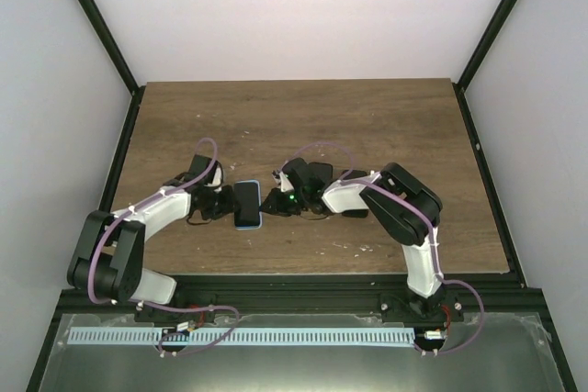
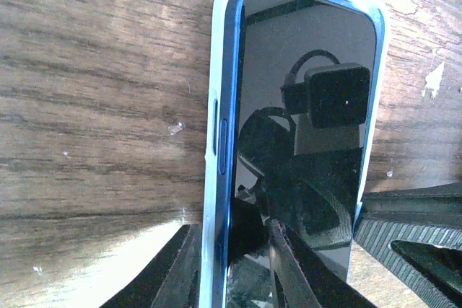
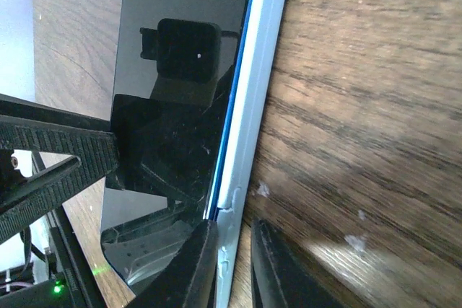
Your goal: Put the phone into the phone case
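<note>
The phone (image 1: 246, 201), black screen up with a blue side, lies in the pale blue phone case (image 1: 260, 215) mid-table between both grippers. In the left wrist view the phone's (image 2: 310, 142) blue left side stands above the case rim (image 2: 213, 200). My left gripper (image 2: 238, 279) is closing across that rim, one finger outside and one over the screen. In the right wrist view my right gripper (image 3: 234, 279) pinches the case's right rim (image 3: 253, 106) beside the phone (image 3: 173, 120). From above, the left gripper (image 1: 230, 204) and right gripper (image 1: 268, 201) flank the phone.
The wooden table (image 1: 367, 117) is ringed by a black frame and white walls. The right gripper's finger (image 2: 411, 239) shows at the phone's far side in the left wrist view. The left gripper's finger (image 3: 50, 153) shows likewise in the right wrist view.
</note>
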### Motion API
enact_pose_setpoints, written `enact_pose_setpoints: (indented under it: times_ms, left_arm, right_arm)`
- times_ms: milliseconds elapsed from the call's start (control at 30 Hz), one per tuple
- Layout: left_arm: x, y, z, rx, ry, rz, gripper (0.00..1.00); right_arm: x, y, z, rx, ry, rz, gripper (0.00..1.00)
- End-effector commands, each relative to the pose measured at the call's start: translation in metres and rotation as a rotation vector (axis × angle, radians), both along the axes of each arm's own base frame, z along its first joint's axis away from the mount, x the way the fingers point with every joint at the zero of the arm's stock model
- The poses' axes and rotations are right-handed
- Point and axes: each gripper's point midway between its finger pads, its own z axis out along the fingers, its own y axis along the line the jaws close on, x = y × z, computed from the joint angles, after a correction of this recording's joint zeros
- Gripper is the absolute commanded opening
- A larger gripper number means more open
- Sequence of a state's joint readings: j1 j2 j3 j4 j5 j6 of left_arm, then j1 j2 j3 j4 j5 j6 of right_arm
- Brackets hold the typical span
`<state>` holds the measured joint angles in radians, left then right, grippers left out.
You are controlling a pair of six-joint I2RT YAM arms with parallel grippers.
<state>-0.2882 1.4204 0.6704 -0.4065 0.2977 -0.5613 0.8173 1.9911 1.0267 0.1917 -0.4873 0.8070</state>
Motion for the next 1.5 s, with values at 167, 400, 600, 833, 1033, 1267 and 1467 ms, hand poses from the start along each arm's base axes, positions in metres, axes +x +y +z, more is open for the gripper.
enact_pose_setpoints:
  times_ms: [167, 400, 600, 833, 1033, 1267, 1467]
  left_arm:
    - [0.014, 0.001, -0.005, 0.006, -0.021, 0.031, 0.18]
    - [0.021, -0.005, -0.005, -0.033, -0.021, 0.058, 0.16]
    - [0.023, -0.002, 0.002, -0.031, -0.030, 0.087, 0.17]
    - [0.016, 0.009, 0.012, 0.011, -0.037, 0.104, 0.36]
    - [-0.008, 0.009, 0.016, -0.010, -0.007, 0.076, 0.45]
    - [-0.037, 0.003, 0.011, -0.037, 0.028, 0.050, 0.46]
    - [-0.042, -0.014, 0.006, -0.118, 0.052, 0.042, 0.43]
  right_arm:
    - [0.000, 0.022, 0.008, 0.045, -0.017, 0.041, 0.08]
    - [-0.001, 0.024, 0.009, 0.054, -0.021, 0.042, 0.06]
    - [0.002, 0.022, 0.023, 0.068, -0.044, 0.023, 0.09]
    - [-0.001, 0.016, 0.033, 0.078, -0.061, 0.012, 0.14]
    - [-0.001, 0.016, 0.034, 0.083, -0.067, 0.013, 0.14]
    - [0.002, 0.012, 0.025, 0.045, -0.066, -0.005, 0.15]
    - [0.006, 0.010, 0.019, 0.008, -0.071, -0.015, 0.21]
